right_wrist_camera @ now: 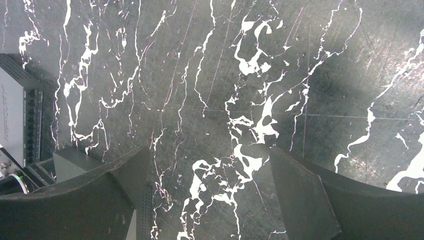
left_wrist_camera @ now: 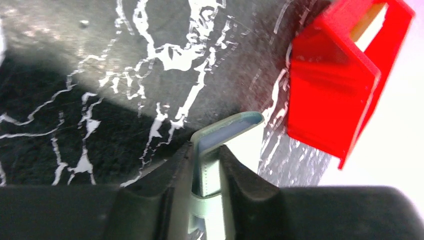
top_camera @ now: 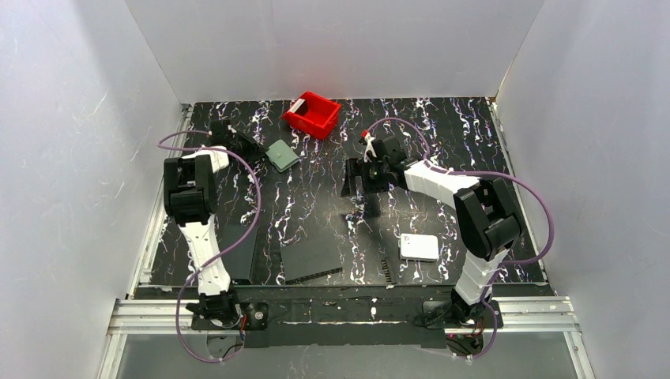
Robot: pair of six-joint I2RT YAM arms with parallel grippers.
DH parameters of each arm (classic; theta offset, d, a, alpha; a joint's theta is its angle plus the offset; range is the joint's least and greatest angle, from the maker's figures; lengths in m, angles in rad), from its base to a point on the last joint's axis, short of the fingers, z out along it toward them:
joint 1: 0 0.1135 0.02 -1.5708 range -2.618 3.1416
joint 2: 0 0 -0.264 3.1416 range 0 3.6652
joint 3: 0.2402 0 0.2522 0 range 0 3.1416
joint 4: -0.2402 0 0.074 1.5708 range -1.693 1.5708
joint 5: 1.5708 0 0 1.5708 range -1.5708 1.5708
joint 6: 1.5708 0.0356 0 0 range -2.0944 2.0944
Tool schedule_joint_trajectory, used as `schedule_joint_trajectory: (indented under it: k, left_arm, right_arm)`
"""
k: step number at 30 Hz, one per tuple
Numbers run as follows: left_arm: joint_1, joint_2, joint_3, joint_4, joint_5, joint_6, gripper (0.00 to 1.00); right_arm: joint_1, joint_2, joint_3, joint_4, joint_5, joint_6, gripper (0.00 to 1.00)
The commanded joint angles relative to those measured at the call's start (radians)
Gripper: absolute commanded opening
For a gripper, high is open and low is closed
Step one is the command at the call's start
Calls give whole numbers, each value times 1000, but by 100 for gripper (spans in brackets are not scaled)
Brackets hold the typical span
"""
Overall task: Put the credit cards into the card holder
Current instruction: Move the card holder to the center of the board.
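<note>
My left gripper [left_wrist_camera: 205, 161] is pinching the card holder [top_camera: 282, 155] by one thin edge, with a finger pressed on each side of it. The card holder is at the far left part of the table [top_camera: 442, 134], near the red bin [top_camera: 320, 125]. My right gripper [right_wrist_camera: 209, 156] is spread wide with nothing in it. It hangs over bare table, away from the bin. The credit cards [top_camera: 298, 105] are in the red bin. I can see a pale one leaning inside, but I cannot tell how many there are. I think no card is in the card holder yet, so most of the job is not done. A few things could go wrong from here. I only have a small bit of the card holder, so it could slip out or twist if I move fast or tip it. I cannot tell if it is open, and if the pockets are shut a card will just bump the edge and fall. The cards are thin and flat and sit behind the bin walls. My right fingers could hit the wall and push the bin away, or slide off a card and drop it. The card holder is close to the bin too, so a swing of my left arm could knock the bin. If I squeeze a card too hard it could bend.
</note>
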Motion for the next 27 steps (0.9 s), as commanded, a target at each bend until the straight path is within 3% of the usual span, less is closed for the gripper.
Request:
schedule_joint_trajectory:
  k: [1,5,8,11,14,17,20,27]
  left_arm:
    - [-7,20,-3,-63,33,24,14]
    - [-27,15,1,-91,73,85,1]
    - [-64,4,2,-105,135,158,0]
    - [-258,-65,-94,-177,211,217,0]
    - [-362,-97,-155,-193,309,257,0]
    - [-386,-83,-131,-236,343,280,0]
    - [-390,-50,-159,-159,393,184,0]
    - [-391,-20,-183,-130,400,110,0]
  right_arm:
    - [0,-24,25,-10,5,-12,98]
    - [0,7,29,7,-7,-4,98]
    - [1,37,35,15,-17,1,98]
    - [4,57,30,18,-6,-4,98]
    - [4,74,2,52,-61,45,98]
    - [-16,68,-55,171,-101,176,87]
    - [-74,83,-138,299,-179,286,77]
    - [-86,47,-259,406,-173,342,76]
